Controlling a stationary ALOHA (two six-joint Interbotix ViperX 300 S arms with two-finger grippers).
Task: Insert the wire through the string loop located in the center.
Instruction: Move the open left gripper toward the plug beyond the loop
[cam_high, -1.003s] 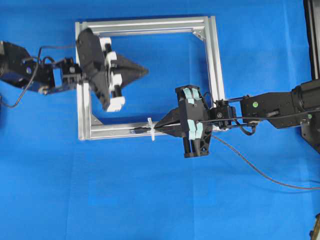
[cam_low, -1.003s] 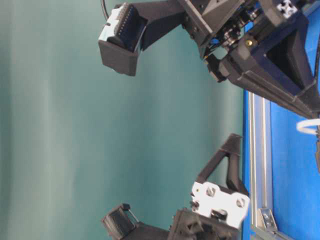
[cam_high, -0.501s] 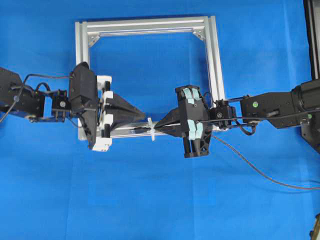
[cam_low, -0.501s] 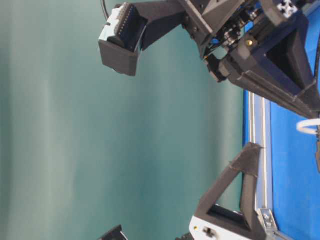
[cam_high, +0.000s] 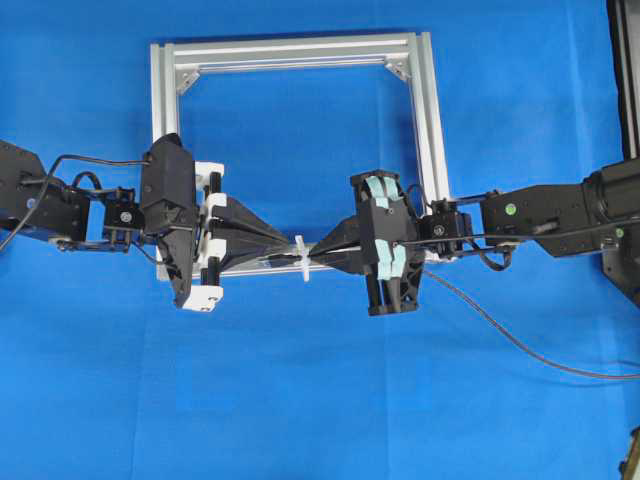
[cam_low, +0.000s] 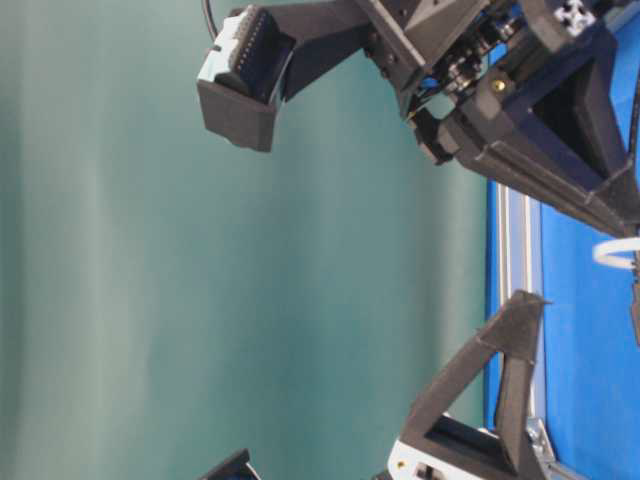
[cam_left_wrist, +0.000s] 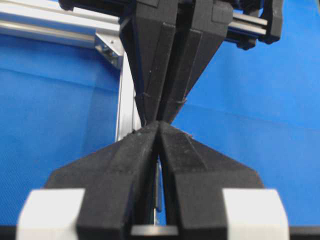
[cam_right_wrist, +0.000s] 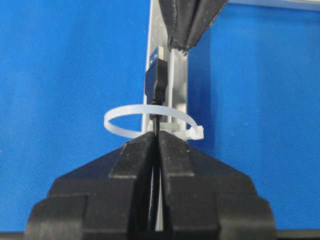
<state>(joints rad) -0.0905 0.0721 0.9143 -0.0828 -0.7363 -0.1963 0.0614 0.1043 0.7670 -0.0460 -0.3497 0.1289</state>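
The white string loop (cam_high: 301, 258) stands on the near bar of the silver frame (cam_high: 300, 50). In the right wrist view the loop (cam_right_wrist: 125, 114) rings the black wire just behind its plug (cam_right_wrist: 156, 80), which lies past the loop on the bar. My right gripper (cam_high: 318, 250) (cam_right_wrist: 157, 134) is shut on the wire right at the loop; the wire (cam_high: 500, 330) trails off to the lower right. My left gripper (cam_high: 290, 247) (cam_left_wrist: 159, 124) is shut, tip to tip with the right one, its point (cam_right_wrist: 185, 30) just beyond the plug, beside it.
The frame's other three bars and corner brackets (cam_left_wrist: 111, 47) lie behind the left gripper. The left arm's body (cam_high: 175, 220) sits over the frame's left corner. Blue cloth covers the table. A dark stand (cam_high: 625, 70) is at the right edge.
My left gripper has swung from inside the frame's upper left down to the near bar, ending point to point with the right gripper. The right gripper, wire and loop have not moved.
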